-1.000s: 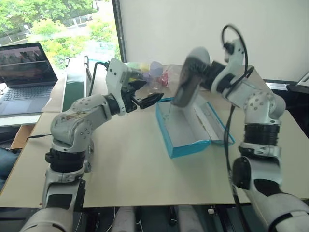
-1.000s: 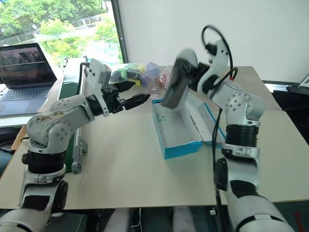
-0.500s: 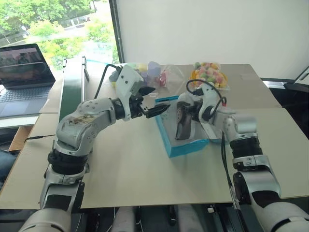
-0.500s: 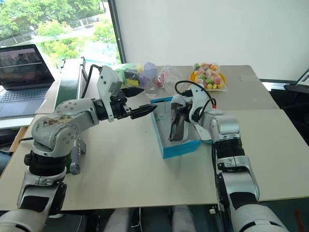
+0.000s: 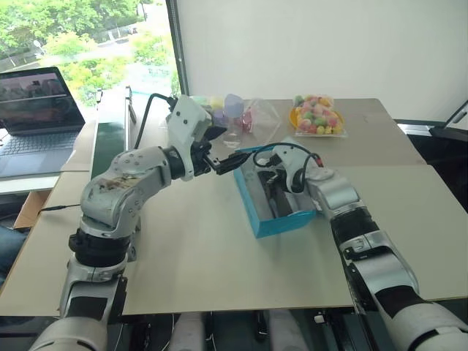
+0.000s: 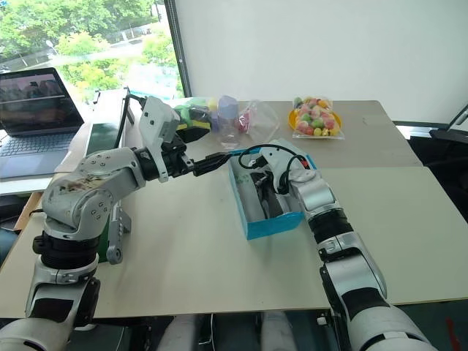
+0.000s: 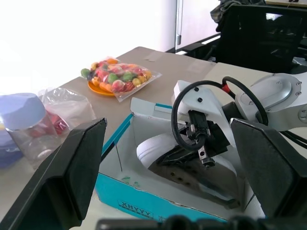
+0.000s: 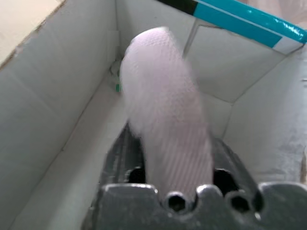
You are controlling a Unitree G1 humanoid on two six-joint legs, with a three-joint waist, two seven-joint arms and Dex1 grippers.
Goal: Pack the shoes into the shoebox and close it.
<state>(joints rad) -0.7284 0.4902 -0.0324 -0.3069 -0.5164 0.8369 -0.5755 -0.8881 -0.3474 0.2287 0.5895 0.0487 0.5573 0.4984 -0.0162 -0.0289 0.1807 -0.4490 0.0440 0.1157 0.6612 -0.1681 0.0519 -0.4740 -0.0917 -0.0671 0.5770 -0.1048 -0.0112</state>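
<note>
The beige surface (image 5: 183,256) carries the open blue shoebox (image 5: 272,221) at its middle. Inside the shoebox lies a grey shoe (image 7: 192,165), pale sole showing, between the right hand's (image 5: 276,179) fingers; whether they grip it, I cannot tell. The left hand (image 5: 232,159), spread wide and empty, hovers just beside the shoebox's far corner.

The shoe (image 8: 165,103) is blurred, its heel hidden between the jaws.

r end effector (image 7: 204,148) w/ shoe (image 7: 163,155) in shoebox (image 7: 144,194).
</note>
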